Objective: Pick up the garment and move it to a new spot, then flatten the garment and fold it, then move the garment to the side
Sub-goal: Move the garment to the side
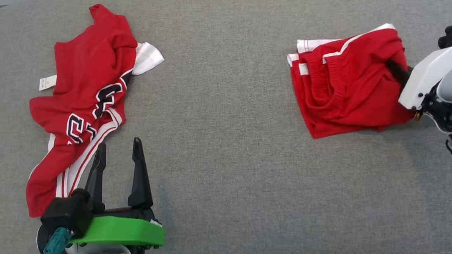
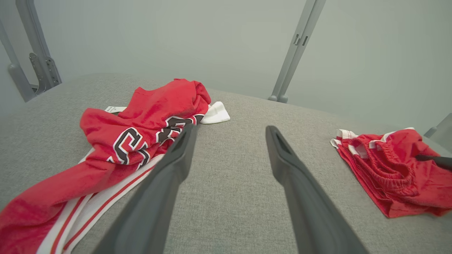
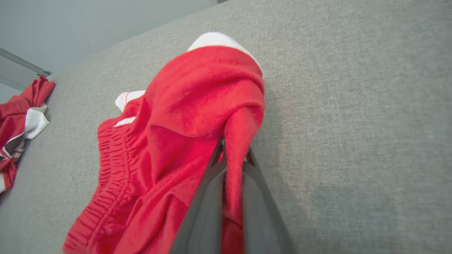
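Grippers: left gripper (image 1: 119,145) at lower left, spread, empty; right gripper (image 3: 233,158) at right, clenched on shorts (image 1: 342,86) edge.
Shorts: right of frame on pad (image 1: 233,163); soft, light, likely droops, so hold at hem.
Jersey: jersey (image 1: 90,94) upper left, crumpled.

Jersey (image 1: 82,103) left on surface (image 1: 223,102); shorts (image 1: 342,86) right, well apart, seemingly folded.

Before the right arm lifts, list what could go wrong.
The right gripper pinches only a thin fold of the red shorts; it may slip free. The shorts lie bunched in layers, so they may hang crumpled. The open left gripper is close to the jersey and could snag it.
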